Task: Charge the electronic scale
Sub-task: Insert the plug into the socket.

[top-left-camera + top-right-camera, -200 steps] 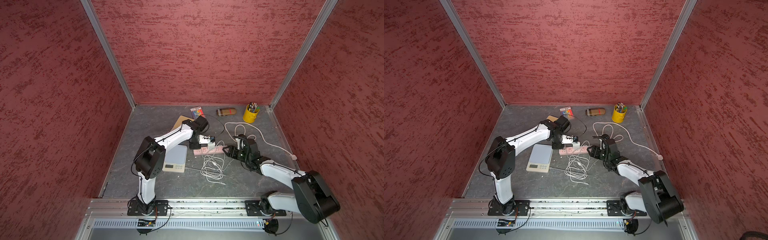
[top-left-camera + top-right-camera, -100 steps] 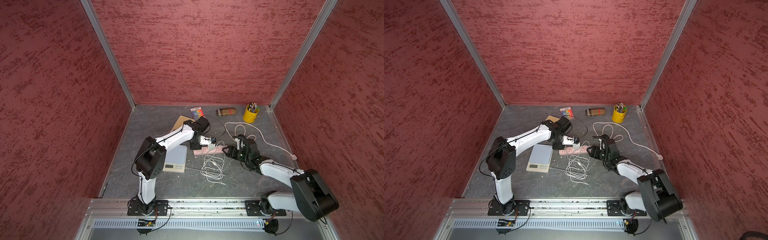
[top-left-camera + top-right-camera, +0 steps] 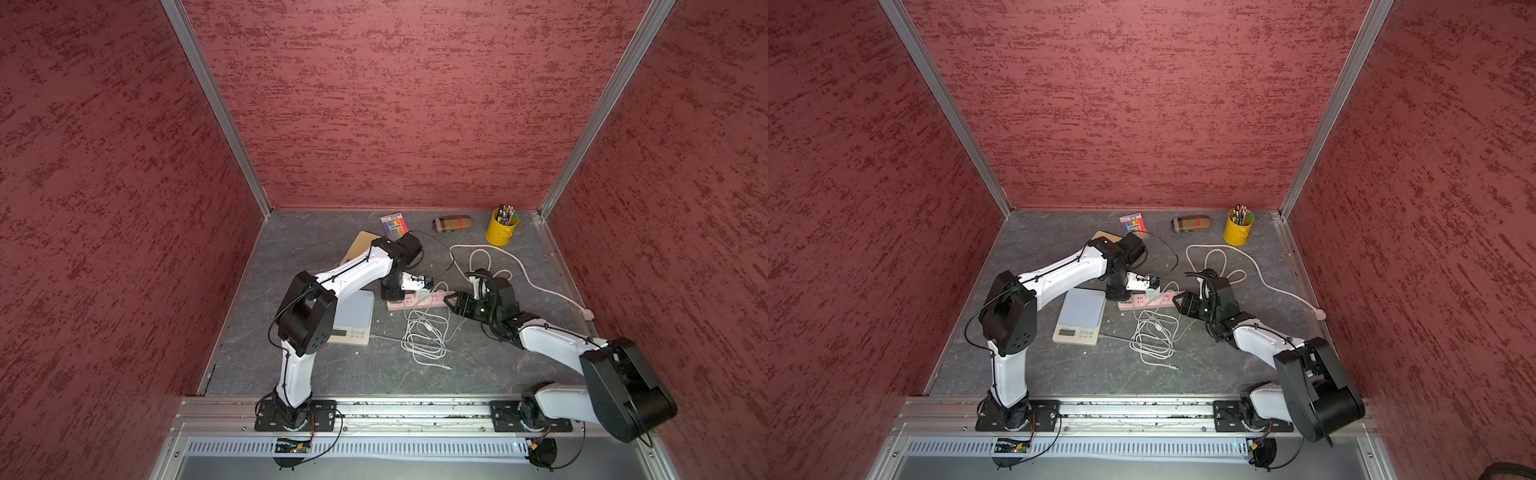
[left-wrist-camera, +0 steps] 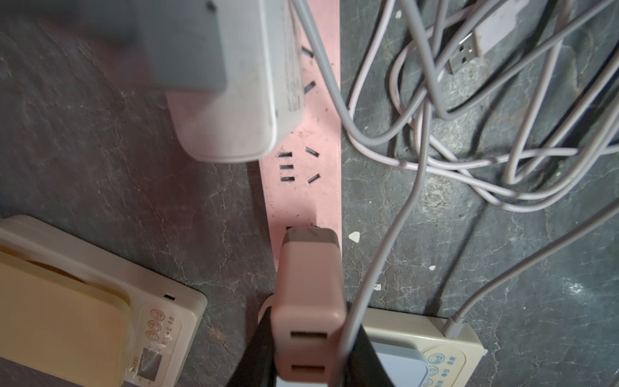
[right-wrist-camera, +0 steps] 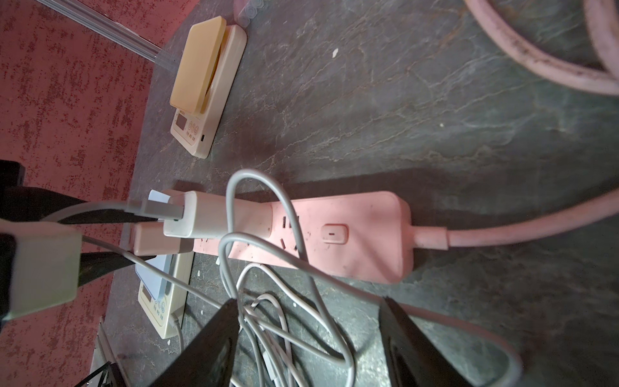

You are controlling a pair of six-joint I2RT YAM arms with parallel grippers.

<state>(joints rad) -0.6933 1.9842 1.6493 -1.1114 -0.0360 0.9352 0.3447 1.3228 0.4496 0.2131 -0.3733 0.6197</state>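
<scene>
while i watched the feeds, the left end effector (image 4: 306,321) was clamped on the pink charger (image 4: 308,278), whose front end met the last socket of the power strip (image 4: 301,187). the right end effector (image 5: 311,335) stood wide open and empty over the loose cable (image 5: 268,318). the scale (image 3: 355,311) sat on the counter (image 3: 353,374) just beside the strip, with a plug (image 4: 453,326) in its side.

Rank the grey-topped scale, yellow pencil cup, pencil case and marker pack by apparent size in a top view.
1. grey-topped scale
2. yellow pencil cup
3. pencil case and marker pack: too alike to rank.
The last three sit farther from the camera.
</scene>
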